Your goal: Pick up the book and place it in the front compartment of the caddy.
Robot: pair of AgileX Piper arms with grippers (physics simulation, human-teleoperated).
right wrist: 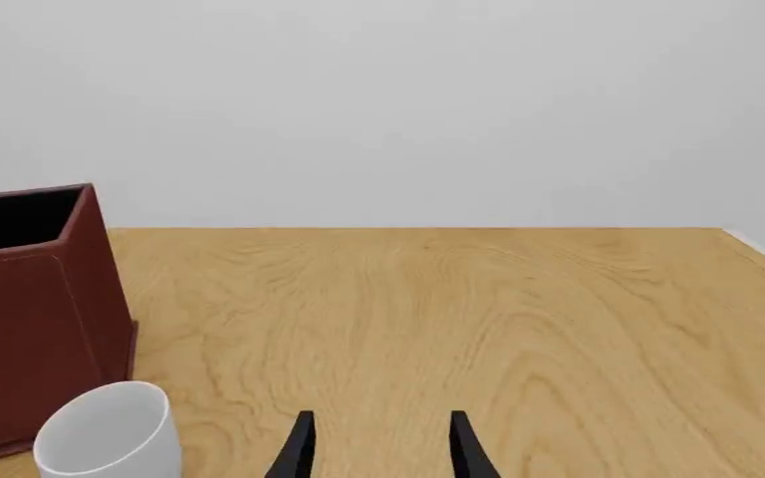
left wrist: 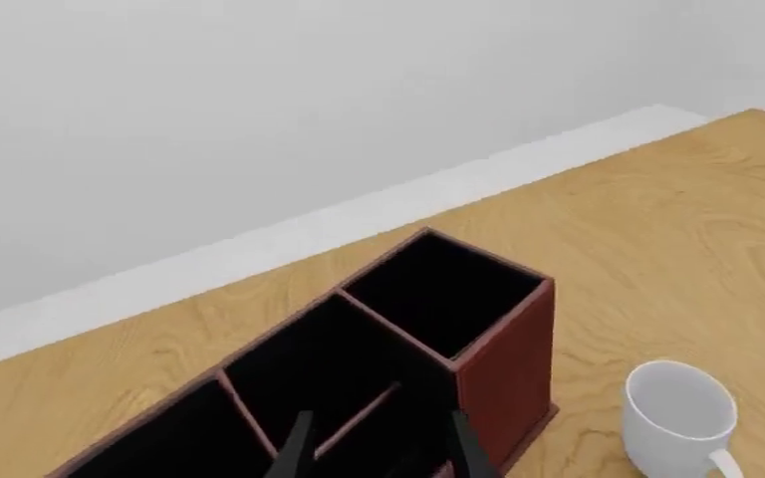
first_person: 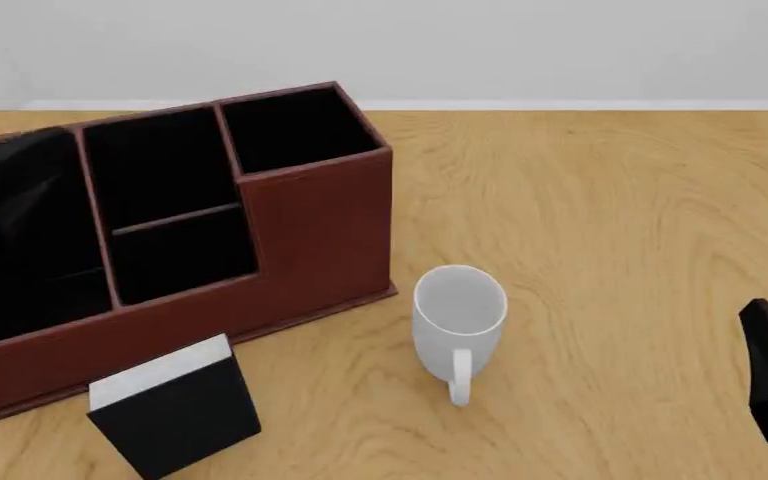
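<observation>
Here, your book (first_person: 177, 408) stands upright on the table's near left, just in front of the reddish-brown caddy (first_person: 317, 235). A white mug (first_person: 459, 322) sits right of both. Your left gripper (left wrist: 374, 453) hovers over the caddy, fingers parted, holding nothing. Your right gripper (right wrist: 378, 448) is likewise parted and empty, near right.

Bright, even, sharp renders with faint shadows and no glare.

- Caddy (first_person: 311, 225) at table's (first_person: 624, 200) left.
- Book (first_person: 177, 408) upright, just before caddy's front wall.
- Mug (first_person: 459, 322) right of book, near caddy's right corner.
</observation>
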